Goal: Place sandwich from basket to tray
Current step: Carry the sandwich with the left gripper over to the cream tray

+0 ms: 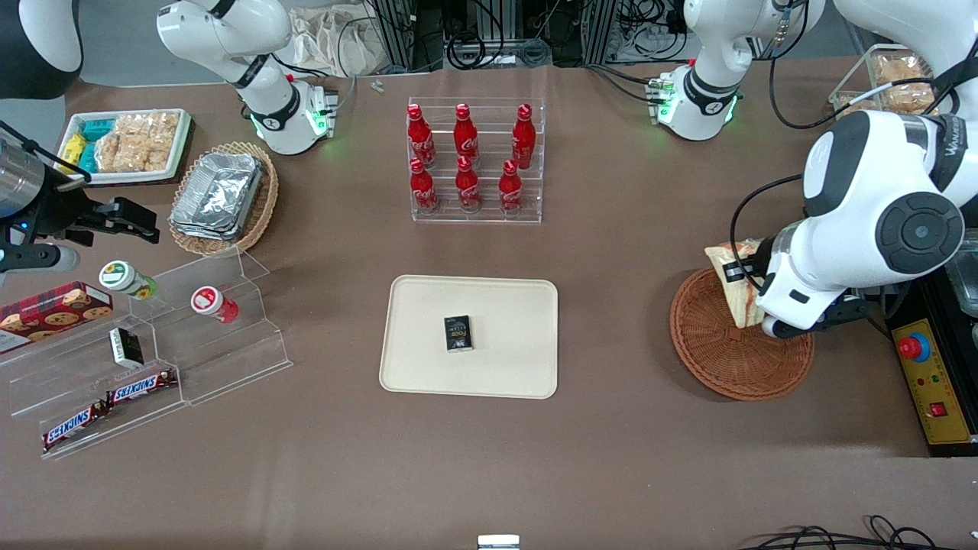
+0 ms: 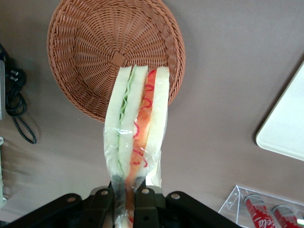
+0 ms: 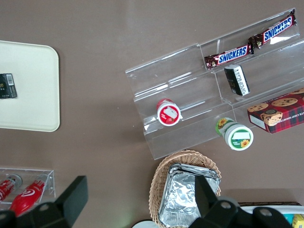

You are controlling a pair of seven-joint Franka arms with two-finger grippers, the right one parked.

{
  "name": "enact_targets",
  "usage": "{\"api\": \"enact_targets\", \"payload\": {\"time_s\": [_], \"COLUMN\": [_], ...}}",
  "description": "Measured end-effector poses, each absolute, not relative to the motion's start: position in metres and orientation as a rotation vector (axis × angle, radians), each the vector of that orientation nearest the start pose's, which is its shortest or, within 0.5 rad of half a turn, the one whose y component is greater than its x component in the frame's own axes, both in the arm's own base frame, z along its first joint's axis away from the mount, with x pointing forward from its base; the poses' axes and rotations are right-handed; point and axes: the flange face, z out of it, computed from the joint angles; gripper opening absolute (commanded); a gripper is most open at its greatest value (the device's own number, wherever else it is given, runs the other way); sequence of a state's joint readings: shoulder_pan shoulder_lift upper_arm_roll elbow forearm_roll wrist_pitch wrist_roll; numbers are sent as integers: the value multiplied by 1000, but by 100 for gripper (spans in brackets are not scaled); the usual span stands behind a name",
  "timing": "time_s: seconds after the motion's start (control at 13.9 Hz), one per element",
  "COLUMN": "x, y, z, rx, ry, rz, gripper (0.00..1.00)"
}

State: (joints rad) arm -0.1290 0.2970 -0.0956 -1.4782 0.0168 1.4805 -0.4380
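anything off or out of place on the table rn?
One oddity: a small black box already lies on the cream rectangular tray, about where the sandwich would go. Otherwise fine: the left gripper is shut on the clear-wrapped triangular sandwich, lifted above the round reddish-brown wicker basket. Nothing looks spilled or damaged.

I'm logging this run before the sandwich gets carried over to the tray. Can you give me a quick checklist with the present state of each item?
1. Gripper shut on the sandwich: ok, fingers pinch one end.
2. Sandwich lifted out of the basket: ok, it hangs above the rim.
3. Wrap intact: cannot tell.
4. Tray has free space: ok, only a small dark box lies near its middle.
5. Table between basket and tray free of things: ok.
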Motion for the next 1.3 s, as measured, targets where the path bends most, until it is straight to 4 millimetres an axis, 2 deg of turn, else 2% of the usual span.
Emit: {"api": "enact_targets", "payload": {"time_s": [0.14, 0.29, 0.5, 0.65, 0.79, 1.15, 1.3], "x": [601, 597, 590, 588, 589, 587, 584], "y": [-138, -156, -200, -233, -268, -357, -379], "z": [488, 490, 492, 485, 466, 379, 349], "rx": [-3020, -3032, -3071, -3108, -3147, -3203, -3213], "ry": [-273, -215, -96, -25, 36, 230, 239], "rz": [428, 423, 370, 318, 279, 211, 213], "gripper": [0, 0, 0, 0, 0, 0, 0]}}
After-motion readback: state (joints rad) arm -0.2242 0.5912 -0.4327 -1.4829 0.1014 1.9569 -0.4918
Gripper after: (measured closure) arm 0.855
